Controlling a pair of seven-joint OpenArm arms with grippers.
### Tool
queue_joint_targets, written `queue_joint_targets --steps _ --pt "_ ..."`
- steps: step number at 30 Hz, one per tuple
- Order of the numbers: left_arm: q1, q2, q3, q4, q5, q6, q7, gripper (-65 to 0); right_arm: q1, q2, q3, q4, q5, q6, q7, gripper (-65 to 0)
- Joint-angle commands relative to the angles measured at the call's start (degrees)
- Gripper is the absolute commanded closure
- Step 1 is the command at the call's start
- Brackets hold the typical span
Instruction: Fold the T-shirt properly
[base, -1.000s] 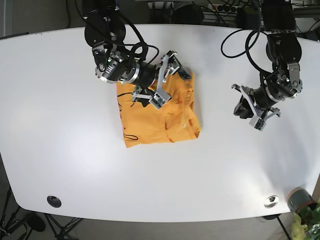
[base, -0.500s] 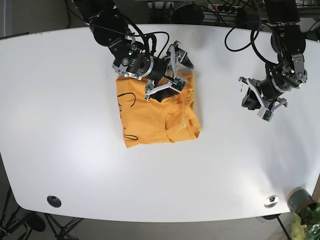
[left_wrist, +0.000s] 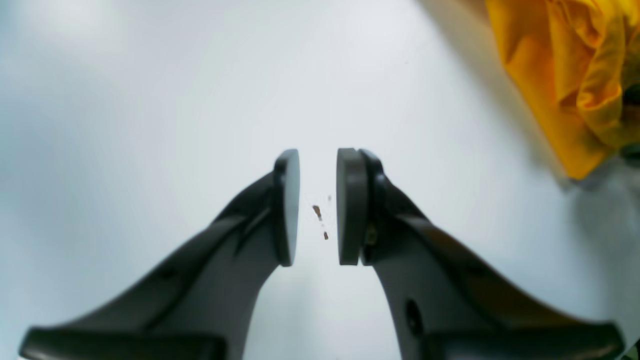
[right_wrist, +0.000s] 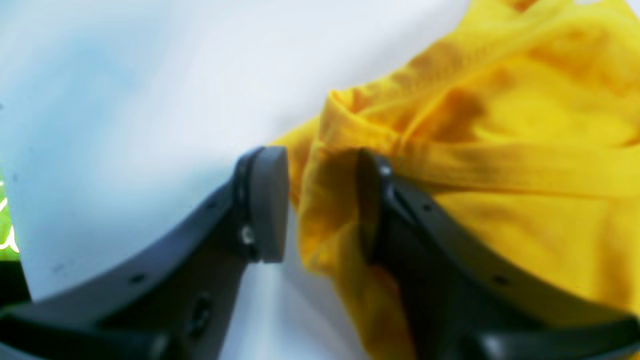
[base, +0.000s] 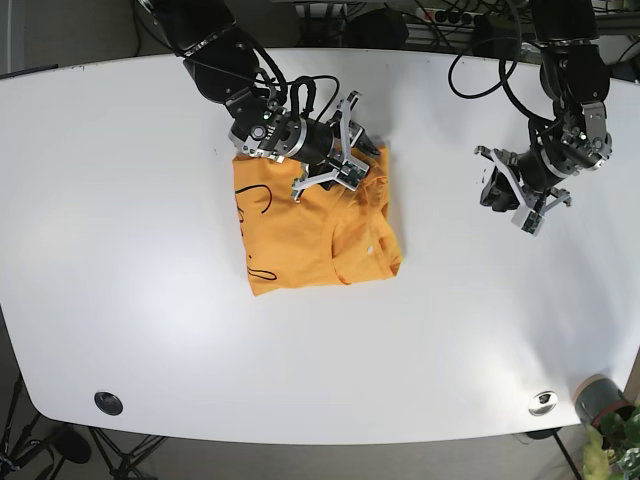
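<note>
An orange T-shirt (base: 315, 235) lies folded in a rough rectangle in the middle of the white table (base: 150, 300). My right gripper (base: 355, 165) is at its far right corner. In the right wrist view a bunched fold of the T-shirt (right_wrist: 525, 150) fills the space between the fingers of the right gripper (right_wrist: 322, 165), which are closed in on it. My left gripper (base: 497, 190) hovers over bare table well to the right of the shirt. In the left wrist view the left gripper (left_wrist: 318, 160) shows a narrow gap with nothing in it, and the T-shirt (left_wrist: 565, 75) sits in the upper right corner.
A black round fitting (base: 108, 402) sits near the front left edge and a silver one (base: 543, 402) near the front right. A grey pot with a plant (base: 600, 400) stands past the front right corner. Cables hang over the back edge.
My right gripper has come down onto the shirt's far right corner and its wide-open fingers have closed in on the fabric. The left arm has drifted slightly toward the back of the table.
</note>
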Motion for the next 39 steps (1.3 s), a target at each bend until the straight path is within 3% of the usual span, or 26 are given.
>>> queue_joint_targets --steps 1,7,12,14,26,30,34,39 --pt "-0.58 -0.91 -0.44 1.01 -0.80 -0.18 -1.08 -11.3 1.04 -0.51 0.05 -0.52 0.59 -0.02 3.00 -20.0" --pt "-0.49 -0.91 -0.44 1.01 -0.80 -0.18 -1.08 -11.3 1.22 -0.60 0.05 -2.54 0.76 -0.02 5.37 -18.1" --pt "-0.49 -0.91 -0.44 1.01 -0.80 -0.18 -1.08 -11.3 1.04 -0.60 0.05 -1.92 0.76 -0.02 5.72 -2.7" --pt "-0.49 -0.91 -0.36 1.01 -0.80 -0.18 -1.08 -11.3 0.95 -0.60 0.05 -1.48 0.76 -0.02 5.72 0.0" --pt "-0.84 -0.82 -0.09 0.93 -0.80 -0.18 -1.08 -11.3 0.07 -0.60 0.05 3.26 1.03 -0.02 5.55 0.0" --pt "-0.84 -0.82 -0.09 0.84 -0.71 -0.18 -1.08 -11.3 -0.28 -0.95 -0.04 8.28 1.03 -0.02 0.89 0.0" --pt "-0.84 -0.82 -0.09 0.84 -0.71 -0.18 -1.08 -11.3 -0.10 -3.50 -0.04 10.47 0.76 -0.02 -2.72 0.0" --pt "-0.84 -0.73 -0.09 0.84 -0.71 -0.18 -1.08 -11.3 0.51 -5.09 -0.22 8.72 0.85 -0.02 -2.72 0.0"
